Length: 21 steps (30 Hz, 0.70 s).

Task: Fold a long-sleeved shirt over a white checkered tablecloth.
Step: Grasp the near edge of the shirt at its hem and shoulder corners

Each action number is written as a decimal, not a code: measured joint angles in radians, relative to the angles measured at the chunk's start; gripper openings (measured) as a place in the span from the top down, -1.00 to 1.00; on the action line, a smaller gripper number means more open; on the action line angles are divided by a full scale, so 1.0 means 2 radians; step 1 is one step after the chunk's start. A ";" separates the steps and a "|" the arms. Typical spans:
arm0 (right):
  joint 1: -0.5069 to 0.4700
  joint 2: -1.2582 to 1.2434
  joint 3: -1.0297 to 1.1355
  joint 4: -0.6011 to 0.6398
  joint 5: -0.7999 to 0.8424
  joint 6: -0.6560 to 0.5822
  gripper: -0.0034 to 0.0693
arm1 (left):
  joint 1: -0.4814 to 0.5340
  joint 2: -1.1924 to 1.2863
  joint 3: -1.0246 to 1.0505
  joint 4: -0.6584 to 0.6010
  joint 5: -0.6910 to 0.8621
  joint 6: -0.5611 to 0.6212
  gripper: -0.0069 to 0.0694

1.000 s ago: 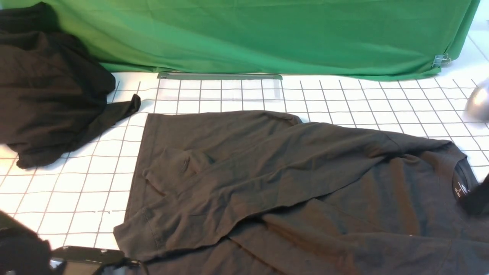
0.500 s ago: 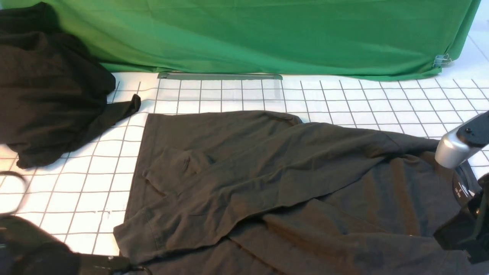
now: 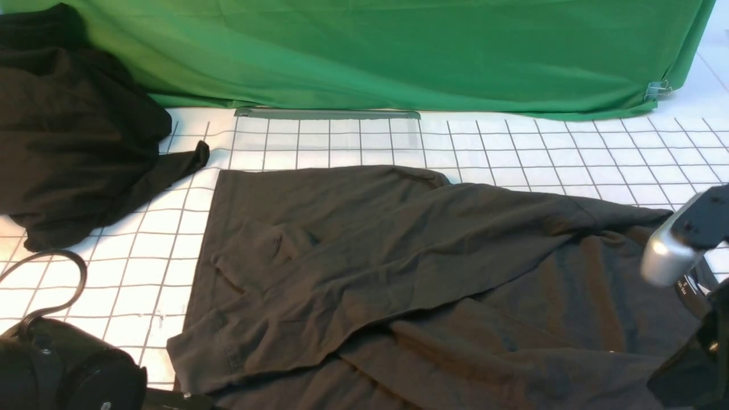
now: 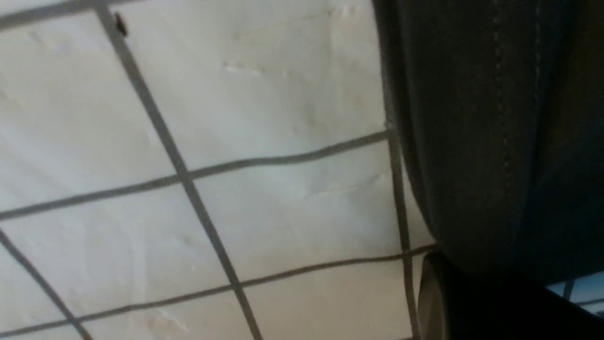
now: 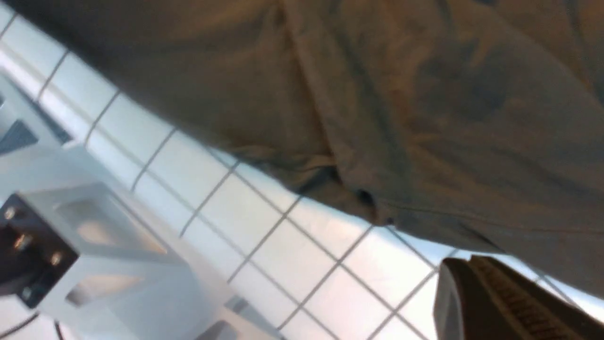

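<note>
On white checkered tablecloth (image 3: 512, 154), long-sleeved shirt (image 3: 398, 256) spread

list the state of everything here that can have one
long-sleeved shirt: spread out, wrinkled, partly folded over itself
white checkered tablecloth: laid flat, slightly wrinkled
black cloth heap: crumpled
green cloth: draped, clipped at one corner
left gripper: open or shut unclear
right gripper: shut

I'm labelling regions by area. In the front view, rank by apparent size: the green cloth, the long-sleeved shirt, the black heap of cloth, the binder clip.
1. long-sleeved shirt.
2. green cloth.
3. black heap of cloth.
4. binder clip.
</note>
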 joint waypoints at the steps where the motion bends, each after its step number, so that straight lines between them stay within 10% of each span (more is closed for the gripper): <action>1: 0.015 0.000 0.003 0.000 0.000 0.000 0.91 | 0.000 -0.009 -0.004 0.005 0.014 0.000 0.76; 7: 0.092 0.000 0.050 -0.016 -0.036 0.027 0.74 | 0.000 -0.081 -0.023 0.037 0.068 -0.014 0.76; 15: 0.191 0.059 0.154 -0.057 -0.188 0.071 -0.23 | 0.000 -0.148 -0.023 0.049 0.089 -0.036 0.76; 21: 0.198 0.131 0.160 -0.126 -0.260 0.126 -0.28 | 0.000 -0.149 -0.023 0.052 0.089 -0.037 0.76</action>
